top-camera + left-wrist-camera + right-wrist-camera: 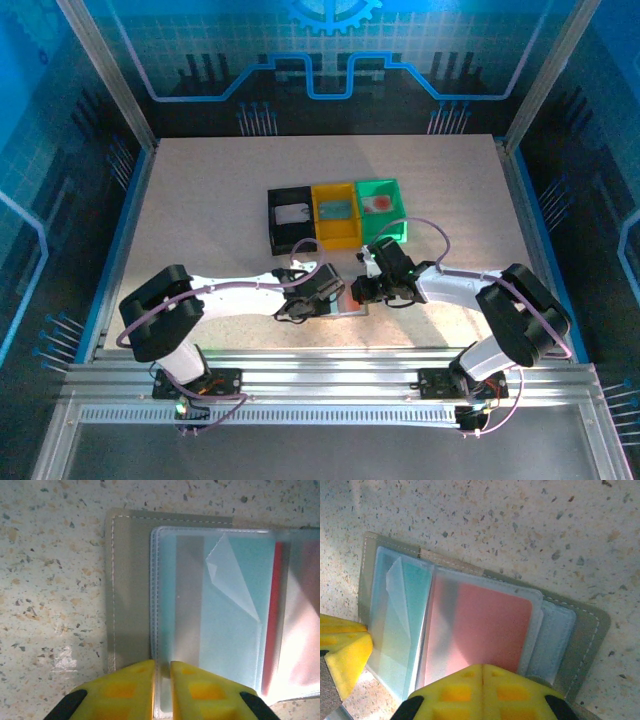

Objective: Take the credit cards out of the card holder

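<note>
Both arms lie low over the near tabletop, elbows pushed outward and forearms reaching in, so the tools meet nose to nose at lower centre of the top view. The left arm stretches rightward. The left tool has its yellow fingers almost together, closing on the near edge of a clear pocket of the holder. The right arm reaches leftward. The right tool is clenched, its tips at the lower edge of the pocket with the red card; whether it nips that pocket I cannot tell.

The holder lies open and flat on the tabletop between the tools. Its long axis runs roughly left to right in the top view and slants from upper left to lower right in the right wrist view. A teal card sits in the pocket beside the red one, with a loose clear flap curling over it. Further up the frame stand a black bin, a yellow bin and a green bin in a row.
</note>
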